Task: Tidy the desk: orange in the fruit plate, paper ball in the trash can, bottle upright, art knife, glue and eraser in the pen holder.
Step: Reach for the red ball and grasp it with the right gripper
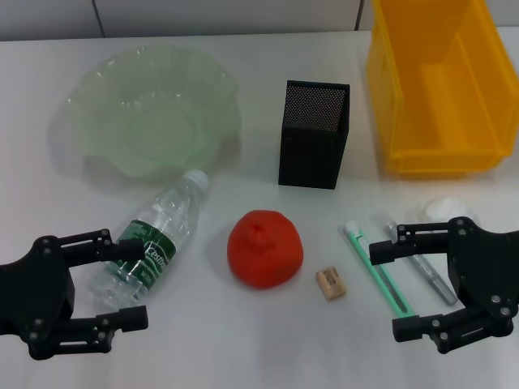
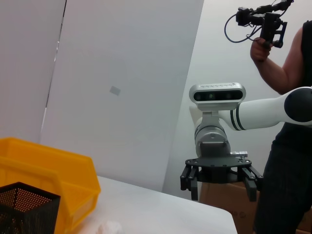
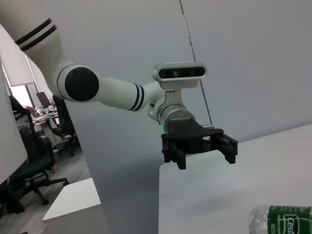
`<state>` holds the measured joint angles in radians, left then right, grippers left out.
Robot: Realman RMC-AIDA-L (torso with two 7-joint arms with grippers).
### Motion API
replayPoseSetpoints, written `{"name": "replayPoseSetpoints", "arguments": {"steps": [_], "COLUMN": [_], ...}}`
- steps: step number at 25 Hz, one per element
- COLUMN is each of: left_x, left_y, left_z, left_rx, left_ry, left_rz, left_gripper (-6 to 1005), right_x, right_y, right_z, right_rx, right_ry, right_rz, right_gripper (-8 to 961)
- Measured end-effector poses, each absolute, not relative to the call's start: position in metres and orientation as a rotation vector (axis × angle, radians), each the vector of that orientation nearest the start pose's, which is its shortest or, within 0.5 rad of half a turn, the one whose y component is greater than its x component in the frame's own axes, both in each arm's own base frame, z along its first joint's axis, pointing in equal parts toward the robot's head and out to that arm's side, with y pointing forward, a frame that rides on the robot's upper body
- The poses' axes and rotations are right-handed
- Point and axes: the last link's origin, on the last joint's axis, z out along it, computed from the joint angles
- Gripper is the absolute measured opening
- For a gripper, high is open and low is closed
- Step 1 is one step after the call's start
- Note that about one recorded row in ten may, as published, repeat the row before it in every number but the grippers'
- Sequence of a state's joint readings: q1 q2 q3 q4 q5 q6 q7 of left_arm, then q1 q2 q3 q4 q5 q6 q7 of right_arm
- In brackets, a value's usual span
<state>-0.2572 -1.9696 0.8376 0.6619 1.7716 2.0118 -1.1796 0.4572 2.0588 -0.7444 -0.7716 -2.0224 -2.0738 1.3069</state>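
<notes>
Bottle (image 1: pixel 154 241) lying flat, cap toward fruit plate (image 1: pixel 93 97).

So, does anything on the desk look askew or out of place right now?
The bottle lies on its side beside the open left gripper. The orange, eraser, art knife and glue sit loose on the desk.

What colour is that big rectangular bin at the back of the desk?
The trash can is bright yellow, plainest in the head view.
</notes>
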Motion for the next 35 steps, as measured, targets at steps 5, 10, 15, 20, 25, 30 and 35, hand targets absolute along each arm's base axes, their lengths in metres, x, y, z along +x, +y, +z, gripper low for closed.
{"name": "replayPoseSetpoints", "arguments": {"steps": [5,10,15,20,25,30,35], "left_x": [-0.294,-0.293,-0.292,-0.292,-0.292,-0.293,-0.295], "left_y": [0.22,0.221,0.222,0.223,0.224,0.223,0.224], "left_z": [0.045,0.045,0.045,0.045,0.045,0.045,0.045], "left_rx": [-2.88,-2.887,-2.89,-2.893,-2.889,-2.884,-2.867], "left_ry": [-0.411,-0.406,-0.411,-0.408,-0.409,-0.42,-0.429], "left_rz": [-1.047,-1.045,-1.043,-1.038,-1.038,-1.038,-1.027], "left_gripper": [765,765,764,764,763,762,762], "right_x": [0.244,0.244,0.242,0.231,0.194,0.145,0.105], "right_y": [0.258,0.258,0.26,0.281,0.315,0.337,0.347], "right_z": [0.025,0.025,0.025,0.03,0.039,0.033,0.01], "right_rx": [-3.142,-3.143,-3.145,-3.1,-3.083,-3.119,-3.1], "right_ry": [0.318,0.316,0.315,0.359,0.419,0.441,0.412], "right_rz": [0.927,0.926,0.919,0.811,0.592,0.184,-0.224], "right_gripper": [833,832,832,831,831,830,830]}}
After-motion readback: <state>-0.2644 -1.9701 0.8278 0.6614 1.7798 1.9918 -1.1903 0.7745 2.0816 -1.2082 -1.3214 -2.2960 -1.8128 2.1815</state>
